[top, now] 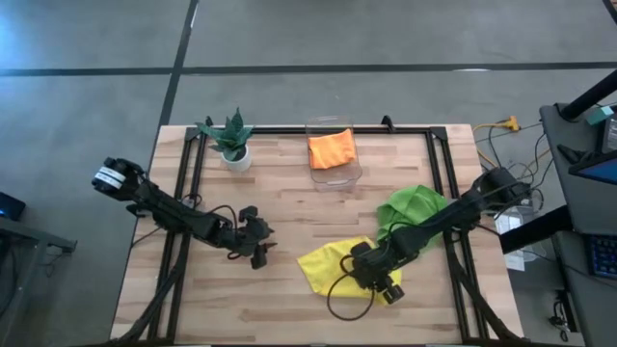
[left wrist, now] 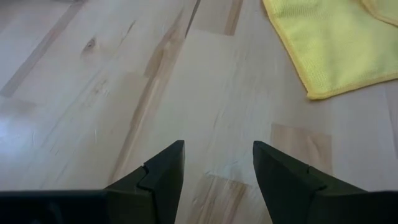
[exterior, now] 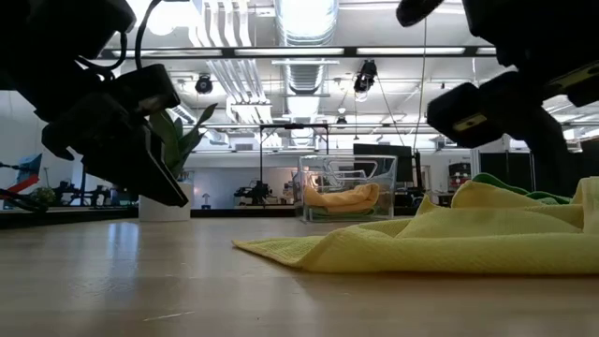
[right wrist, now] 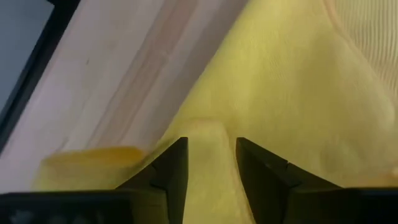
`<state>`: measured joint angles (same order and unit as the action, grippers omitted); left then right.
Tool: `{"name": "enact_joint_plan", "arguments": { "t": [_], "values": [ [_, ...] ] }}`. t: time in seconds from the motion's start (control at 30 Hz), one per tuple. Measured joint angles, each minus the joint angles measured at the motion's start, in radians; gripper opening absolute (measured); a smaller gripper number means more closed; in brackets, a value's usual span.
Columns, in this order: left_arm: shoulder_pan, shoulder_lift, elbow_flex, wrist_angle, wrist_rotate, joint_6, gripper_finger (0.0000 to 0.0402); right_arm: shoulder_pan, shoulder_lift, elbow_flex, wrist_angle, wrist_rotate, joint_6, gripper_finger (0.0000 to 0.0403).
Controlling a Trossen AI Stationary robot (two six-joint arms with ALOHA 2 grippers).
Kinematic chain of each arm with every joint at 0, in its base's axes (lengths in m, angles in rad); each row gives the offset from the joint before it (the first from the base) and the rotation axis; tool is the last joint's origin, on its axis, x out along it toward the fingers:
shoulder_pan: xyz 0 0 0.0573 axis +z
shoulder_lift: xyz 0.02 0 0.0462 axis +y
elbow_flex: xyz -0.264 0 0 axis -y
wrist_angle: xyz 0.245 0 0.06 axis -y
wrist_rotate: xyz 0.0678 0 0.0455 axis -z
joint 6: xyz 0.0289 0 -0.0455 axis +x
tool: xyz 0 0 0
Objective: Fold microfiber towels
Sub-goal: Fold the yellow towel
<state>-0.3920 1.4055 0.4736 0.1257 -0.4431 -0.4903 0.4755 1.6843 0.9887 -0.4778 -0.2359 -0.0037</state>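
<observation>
From above, the yellow towel (top: 333, 262) lies near the table's (top: 289, 173) front edge, the right gripper (top: 378, 280) on it. Right wrist view: its fingers straddle a yellow fold. Left wrist view: the left gripper (left wrist: 217, 163) gapes over bare wood.

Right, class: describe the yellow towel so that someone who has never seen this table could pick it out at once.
Start at the wooden table and go to its near edge, right of centre, where the right tool sits. The yellow towel lies rumpled there, under that tool. Its neighbour, the lime green towel, lies just beyond it, and the orange towel sits in the clear bin at the far edge.
</observation>
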Motion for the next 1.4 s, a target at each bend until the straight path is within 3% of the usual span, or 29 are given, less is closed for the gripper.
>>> {"name": "enact_joint_plan", "arguments": {
  "t": [0.37,0.83,1.1,1.4],
  "values": [
    [0.000,0.000,0.000,0.002,0.000,0.000,0.0175,0.000,0.142,0.080,-0.028,0.000,-0.061,0.0129],
    [0.000,-0.001,0.000,0.002,0.000,0.000,0.0175,0.002,0.147,0.073,-0.042,0.002,-0.061,0.0134],
    [0.000,-0.001,0.000,0.002,0.000,0.000,0.0175,0.007,0.144,0.066,-0.068,0.042,-0.069,0.0106],
    [0.000,-0.001,0.000,0.006,0.001,0.000,0.0175,0.009,0.123,0.132,-0.183,0.122,-0.037,0.0046]
  ]
}}
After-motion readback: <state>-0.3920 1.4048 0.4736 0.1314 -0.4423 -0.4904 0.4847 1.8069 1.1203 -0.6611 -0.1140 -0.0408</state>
